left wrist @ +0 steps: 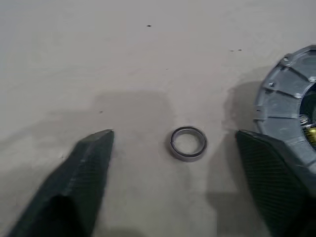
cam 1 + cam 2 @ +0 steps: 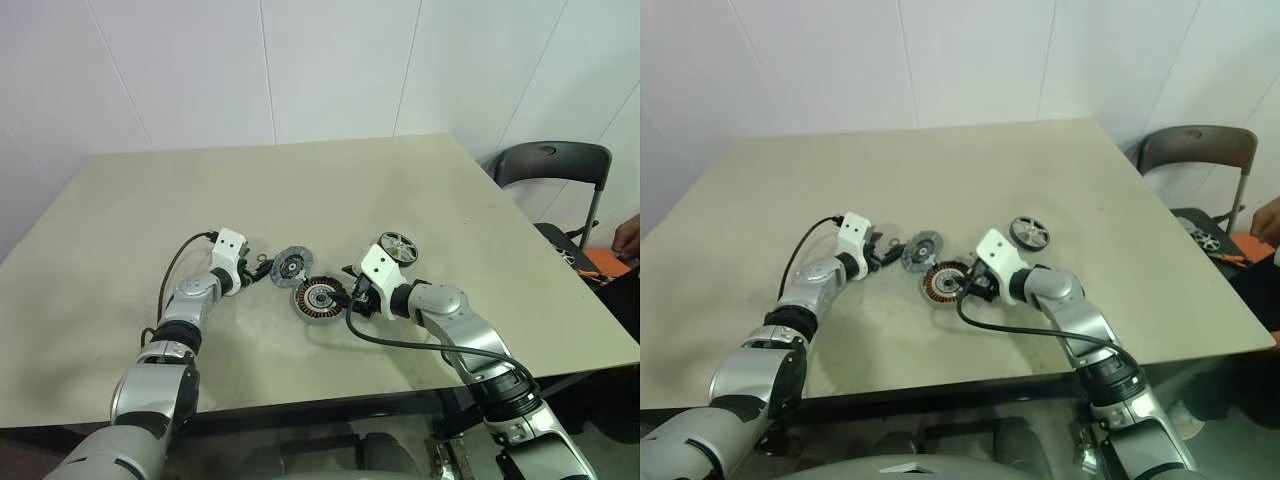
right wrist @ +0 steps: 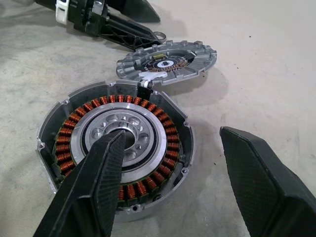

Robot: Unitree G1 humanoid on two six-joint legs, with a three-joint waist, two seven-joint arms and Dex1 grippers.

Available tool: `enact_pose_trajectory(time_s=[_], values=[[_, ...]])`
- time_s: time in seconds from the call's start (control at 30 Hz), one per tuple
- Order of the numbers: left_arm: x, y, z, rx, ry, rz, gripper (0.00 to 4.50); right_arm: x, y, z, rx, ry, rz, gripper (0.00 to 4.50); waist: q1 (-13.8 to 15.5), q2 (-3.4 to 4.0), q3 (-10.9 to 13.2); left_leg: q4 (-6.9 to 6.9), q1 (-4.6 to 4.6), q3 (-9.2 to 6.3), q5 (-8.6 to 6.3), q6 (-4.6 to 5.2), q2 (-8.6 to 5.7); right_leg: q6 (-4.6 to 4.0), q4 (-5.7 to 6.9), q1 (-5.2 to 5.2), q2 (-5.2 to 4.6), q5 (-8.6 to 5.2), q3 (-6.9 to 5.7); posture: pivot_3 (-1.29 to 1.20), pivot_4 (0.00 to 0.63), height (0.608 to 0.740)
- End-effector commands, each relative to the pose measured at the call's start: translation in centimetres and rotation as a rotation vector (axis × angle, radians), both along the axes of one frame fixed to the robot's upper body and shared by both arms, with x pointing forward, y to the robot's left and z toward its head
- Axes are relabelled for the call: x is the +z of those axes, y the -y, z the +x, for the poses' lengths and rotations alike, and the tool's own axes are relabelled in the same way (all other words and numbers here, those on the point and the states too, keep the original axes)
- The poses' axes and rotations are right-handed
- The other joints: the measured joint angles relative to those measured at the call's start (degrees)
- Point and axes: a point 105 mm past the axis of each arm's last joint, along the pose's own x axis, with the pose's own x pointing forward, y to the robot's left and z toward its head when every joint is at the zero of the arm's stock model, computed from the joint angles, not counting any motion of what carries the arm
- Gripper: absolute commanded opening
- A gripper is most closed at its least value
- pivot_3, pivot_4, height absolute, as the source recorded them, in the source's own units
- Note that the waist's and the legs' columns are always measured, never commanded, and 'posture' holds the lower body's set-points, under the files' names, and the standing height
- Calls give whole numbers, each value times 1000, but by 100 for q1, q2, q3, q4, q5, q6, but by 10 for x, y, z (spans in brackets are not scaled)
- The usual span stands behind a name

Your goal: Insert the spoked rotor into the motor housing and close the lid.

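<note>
From the head camera, a beige table (image 2: 420, 190) carries three motor parts near its front edge. The motor housing (image 2: 318, 298), copper windings showing, sits between the two arms. The lid (image 2: 289, 266) lies flat just behind and to the left of it, touching or nearly touching its rim. The spoked rotor (image 2: 399, 246) lies apart on the table, to the right and behind the right gripper (image 2: 352, 296), whose black fingers sit low against the housing's right side. The left gripper (image 2: 252, 268) rests low beside the lid's left edge. A black chair (image 2: 553, 165) stands past the table's right corner.

The left wrist camera shows that gripper's two fingers (image 1: 81, 177) spread apart and holding nothing, a small metal ring (image 1: 188, 143) lying on the table between them and the lid's ribbed rim right beside one finger.

The right wrist camera shows its own fingers (image 3: 94, 187) parted and empty, one in front of the housing's open top, the other to the side. Beyond the housing, the lid lies against its far rim, with the left gripper reaching in behind.
</note>
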Motion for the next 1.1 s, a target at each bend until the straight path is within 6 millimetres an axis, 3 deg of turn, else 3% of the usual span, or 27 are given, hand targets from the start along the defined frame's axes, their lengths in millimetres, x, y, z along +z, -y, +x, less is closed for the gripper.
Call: enact_pose_trajectory(time_s=[0.03,0.37,0.47,0.57,0.7,0.8,1.1], values=[[4,0,3,3,8,28,2537,18,-6,1,21,70,19,3208,-13,0,0,0,3,0,0,0,0,-1,1,2,0,0,0,0,0,740],[0,-6,1,19,-7,32,2537,16,-3,-1,17,66,7,3208,-40,0,0,-1,12,0,0,0,0,-2,0,10,1,-1,0,0,0,740],[0,-6,1,17,-9,30,1975,16,-3,-1,16,67,4,3208,-52,0,0,-1,12,0,0,0,0,-3,0,10,1,-1,0,0,0,740],[0,-6,1,12,-13,28,1030,16,-2,-1,15,68,2,3208,-70,0,0,-1,15,0,0,0,0,-3,2,10,1,-1,1,0,0,740],[1,-7,2,18,-6,38,1030,16,-3,-1,19,69,1,3208,-68,0,0,-3,18,0,0,0,1,-3,2,10,2,-1,1,0,0,740],[1,-7,2,19,-3,35,735,16,-4,-1,23,70,1,3208,-68,0,0,-4,16,0,0,0,1,-3,0,10,2,-1,1,0,0,740],[2,-11,2,30,1,37,732,17,-6,0,28,70,1,3208,-69,0,0,-6,16,0,0,0,1,-2,-1,8,2,-2,1,0,0,740]])
